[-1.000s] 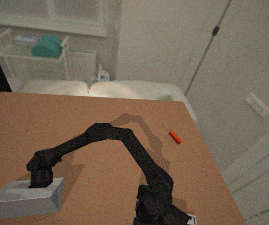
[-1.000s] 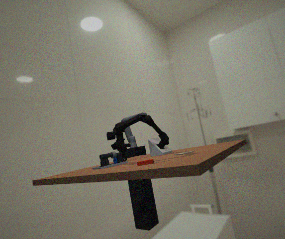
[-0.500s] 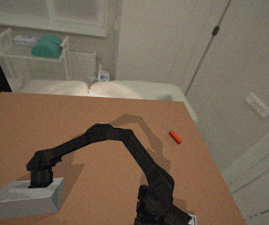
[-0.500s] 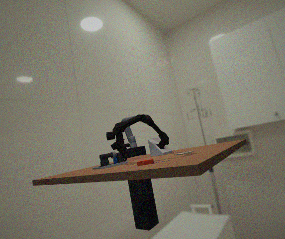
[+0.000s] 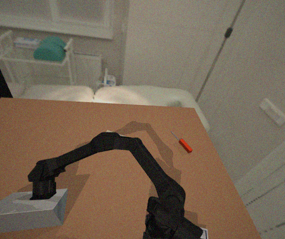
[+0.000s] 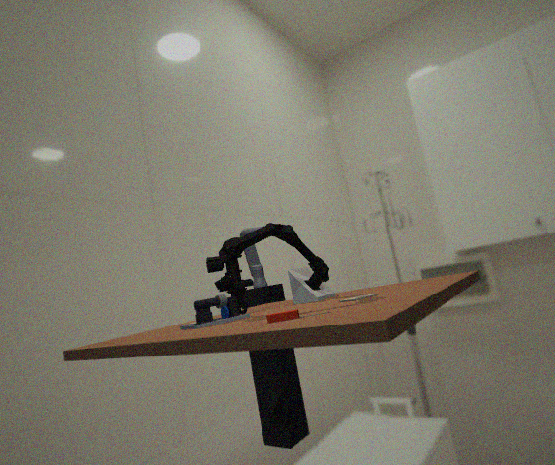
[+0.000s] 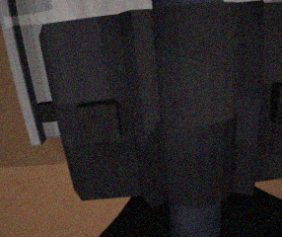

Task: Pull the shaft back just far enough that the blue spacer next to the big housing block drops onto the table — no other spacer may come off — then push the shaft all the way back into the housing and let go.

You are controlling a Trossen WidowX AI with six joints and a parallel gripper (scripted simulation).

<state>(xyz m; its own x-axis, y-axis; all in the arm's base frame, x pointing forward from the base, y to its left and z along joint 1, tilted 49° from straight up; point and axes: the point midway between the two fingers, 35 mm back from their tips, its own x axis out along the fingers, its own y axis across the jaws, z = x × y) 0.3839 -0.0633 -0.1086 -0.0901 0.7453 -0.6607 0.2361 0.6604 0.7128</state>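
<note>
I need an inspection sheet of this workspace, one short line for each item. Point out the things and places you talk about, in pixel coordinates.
Surface: brown tabletop (image 5: 122, 175) (image 6: 347, 320), arm shadows across it
Job's things: blue spacer (image 6: 225, 311) at the grey plate (image 6: 191, 326); hanging or dropped, cannot tell
Clutter: red-handled screwdriver (image 5: 185, 145) (image 6: 283, 316), lying flat; pale flat item (image 5: 108, 131) (image 6: 358, 298), partly behind the arm in the top view
Gripper: gripper (image 6: 236, 301) (image 7: 176, 168) shut, apparently on the shaft; contact unclear
Cables: nothing seen on the tabletop
Surroundings: teal item (image 5: 49, 49) on a rack; ceiling lights (image 6: 178, 46) (image 6: 47, 154)
</note>
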